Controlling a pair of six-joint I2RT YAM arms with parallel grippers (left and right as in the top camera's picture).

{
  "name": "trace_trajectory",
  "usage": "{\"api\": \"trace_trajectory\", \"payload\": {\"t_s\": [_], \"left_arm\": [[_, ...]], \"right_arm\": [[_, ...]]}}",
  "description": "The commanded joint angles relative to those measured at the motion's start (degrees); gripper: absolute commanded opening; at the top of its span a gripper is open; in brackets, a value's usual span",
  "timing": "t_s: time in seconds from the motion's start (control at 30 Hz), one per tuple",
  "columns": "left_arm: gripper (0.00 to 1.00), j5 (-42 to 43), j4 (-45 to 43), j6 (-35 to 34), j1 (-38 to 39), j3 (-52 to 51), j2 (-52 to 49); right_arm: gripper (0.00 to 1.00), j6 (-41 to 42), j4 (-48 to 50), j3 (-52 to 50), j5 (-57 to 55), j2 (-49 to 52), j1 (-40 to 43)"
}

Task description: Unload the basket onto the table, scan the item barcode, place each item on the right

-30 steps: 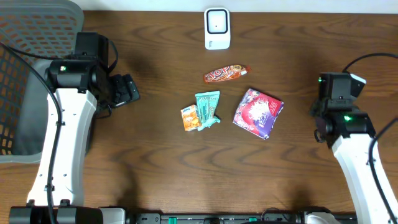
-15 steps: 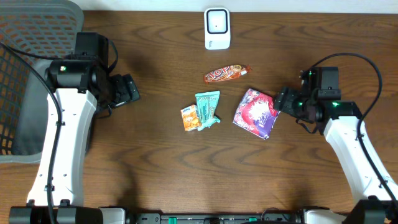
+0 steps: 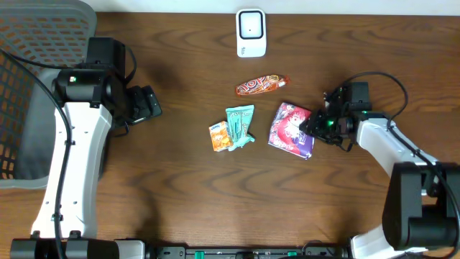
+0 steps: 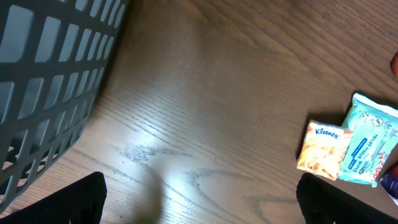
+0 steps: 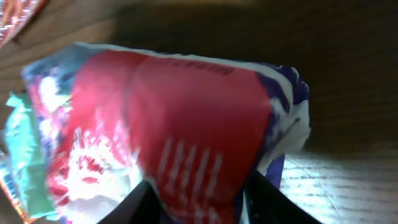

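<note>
Dark wood worktop, all places taken from the white scanner at its far edge.

- Far left of scanner: grey mesh basket, at the corner.
- Left of scanner, nearer side: left gripper, jaws wide apart, holding nothing, above bare wood.
- Just left of scanner's line, well to the near side: orange tissue pack, touching the teal wipes pack on its right.
- Directly near side of scanner: orange-red snack bar, lying flat, apart from the scanner.
- Right of scanner, past the snack bar on the near side: red-and-purple packet, on the worktop, well apart from the scanner.
- Farthest right: right gripper, at the packet's right edge. The wrist view shows its fingers pressed on either side of that edge, clamped on the packet. Pale stripes on the wrapper are too blurred to read.
</note>
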State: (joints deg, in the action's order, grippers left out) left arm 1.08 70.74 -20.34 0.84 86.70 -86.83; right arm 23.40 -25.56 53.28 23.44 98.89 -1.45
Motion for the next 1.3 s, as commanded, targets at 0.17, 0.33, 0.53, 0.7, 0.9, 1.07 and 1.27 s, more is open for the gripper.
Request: {"api": "trace_trajectory", "payload": {"t_s": [0.17, 0.33, 0.53, 0.7, 0.9, 1.07, 1.27], "left_arm": [[0.98, -0.90, 0.37, 0.28, -0.24, -0.35, -0.31], [0.98, -0.90, 0.37, 0.28, -0.24, -0.35, -0.31], [0.98, -0.90, 0.37, 0.28, -0.24, -0.35, -0.31], [0.98, -0.90, 0.37, 0.28, -0.24, -0.35, -0.31], [0.98, -0.90, 0.37, 0.28, -0.24, -0.35, -0.31], [0.98, -0.90, 0.37, 0.28, -0.24, -0.35, -0.31], [0.98, -0.90, 0.37, 0.28, -0.24, -0.35, -0.31]], "right_arm": [[0.31, -1.86, 0.07, -0.48, -0.66, 5.18, -0.35], [0.01, -1.86, -0.96, 0.98, -1.01, 4.15, 0.37], [0.01, -5.62, -14.67, 13.00, -13.18, -1.40, 0.55], [0.01, -3.04, -26.56, 23.82, -44.92, -5.79, -4.70], [0.01, 6.34, -31.63, 24.63, -76.35, -6.51, -13.92], [0.01, 9.18, -31.61, 21.33, -82.07, -1.49, -17.11], [0.01, 8.24, -33.07, 21.24, -82.03, 8.24, -21.07]]}}
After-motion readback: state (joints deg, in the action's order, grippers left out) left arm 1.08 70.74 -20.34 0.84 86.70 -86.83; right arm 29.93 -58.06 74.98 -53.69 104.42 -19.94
